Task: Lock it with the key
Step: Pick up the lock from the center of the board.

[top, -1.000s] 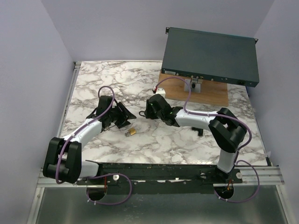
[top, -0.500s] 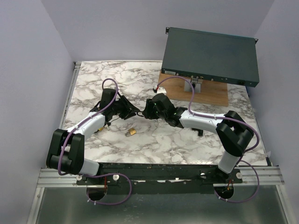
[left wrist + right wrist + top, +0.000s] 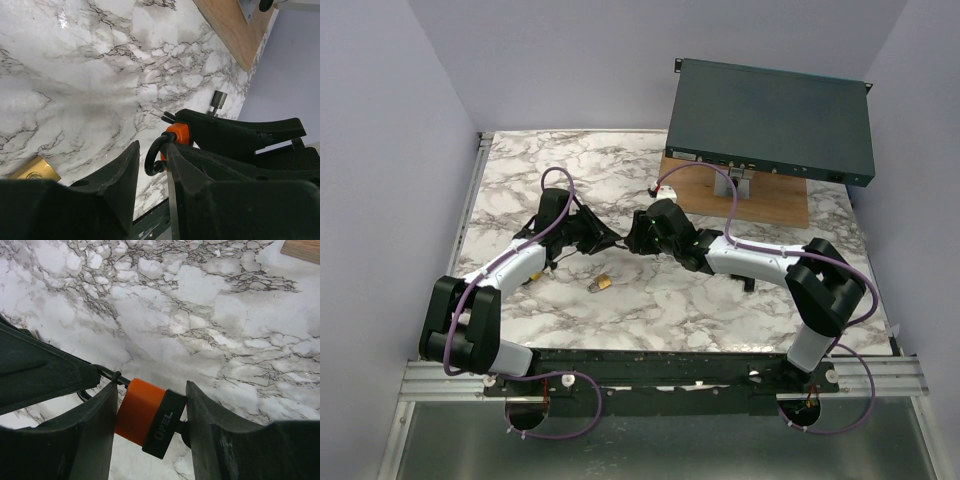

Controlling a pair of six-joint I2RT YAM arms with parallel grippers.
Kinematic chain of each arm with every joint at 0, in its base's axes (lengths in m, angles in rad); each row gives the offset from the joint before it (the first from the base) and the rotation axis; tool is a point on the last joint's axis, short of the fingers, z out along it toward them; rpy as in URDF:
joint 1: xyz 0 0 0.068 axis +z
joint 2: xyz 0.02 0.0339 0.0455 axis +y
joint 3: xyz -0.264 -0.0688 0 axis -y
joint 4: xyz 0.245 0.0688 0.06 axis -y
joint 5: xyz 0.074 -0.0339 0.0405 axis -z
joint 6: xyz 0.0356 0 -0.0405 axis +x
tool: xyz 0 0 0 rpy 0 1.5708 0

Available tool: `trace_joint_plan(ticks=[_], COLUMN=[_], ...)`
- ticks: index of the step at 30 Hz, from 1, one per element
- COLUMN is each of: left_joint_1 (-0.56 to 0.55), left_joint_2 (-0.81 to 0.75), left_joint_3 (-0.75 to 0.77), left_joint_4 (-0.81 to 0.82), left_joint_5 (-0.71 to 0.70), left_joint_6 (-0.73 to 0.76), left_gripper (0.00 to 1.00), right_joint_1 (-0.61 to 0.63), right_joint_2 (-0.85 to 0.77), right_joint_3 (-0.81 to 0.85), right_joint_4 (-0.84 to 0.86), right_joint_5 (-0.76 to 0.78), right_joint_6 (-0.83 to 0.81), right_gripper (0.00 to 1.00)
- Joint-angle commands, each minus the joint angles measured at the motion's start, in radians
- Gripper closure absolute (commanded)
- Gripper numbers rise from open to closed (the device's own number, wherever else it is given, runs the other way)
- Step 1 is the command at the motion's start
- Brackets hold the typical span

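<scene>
An orange and black padlock [image 3: 142, 412] marked OPEL is gripped by its body in my right gripper [image 3: 151, 387], above the marble table [image 3: 520, 170]. Its black shackle [image 3: 152, 157] points toward my left gripper [image 3: 152, 147]. The left jaws are open and stand on either side of the shackle loop, which touches the right-hand finger. In the top view the two grippers, left [image 3: 608, 240] and right [image 3: 636, 240], meet tip to tip at mid-table. A small brass object [image 3: 603, 284] lies on the table just in front of them; I cannot tell whether it is the key.
A wooden board [image 3: 760, 198] at the back right carries a dark rack unit [image 3: 770, 120]. A white part with a red-tipped cable [image 3: 663, 196] is mounted on the right gripper. A small metal cylinder [image 3: 217, 100] is fixed to the right gripper.
The left gripper has swung up and right from beside the brass object to the padlock's shackle. The right gripper has held the padlock almost still.
</scene>
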Motion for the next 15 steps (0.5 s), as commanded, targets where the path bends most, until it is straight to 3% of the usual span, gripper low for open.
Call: trace_joint_plan(ticks=[1, 15], left_joint_1=[-0.007, -0.007], left_joint_2=[-0.023, -0.035], left_joint_3=[0.018, 0.002], left_joint_4=[-0.008, 0.010], left_joint_5=[0.029, 0.077], left_joint_6=[0.000, -0.017], left_gripper=[0.75, 0.78], right_joint_1=[0.008, 0.008], right_joint_2=[-0.048, -0.065], right_joint_3=[0.015, 0.020], right_joint_4=[0.030, 0.023], right_joint_5=[-0.012, -0.013], right_joint_6=[0.000, -0.007], right_gripper=[0.74, 0.74])
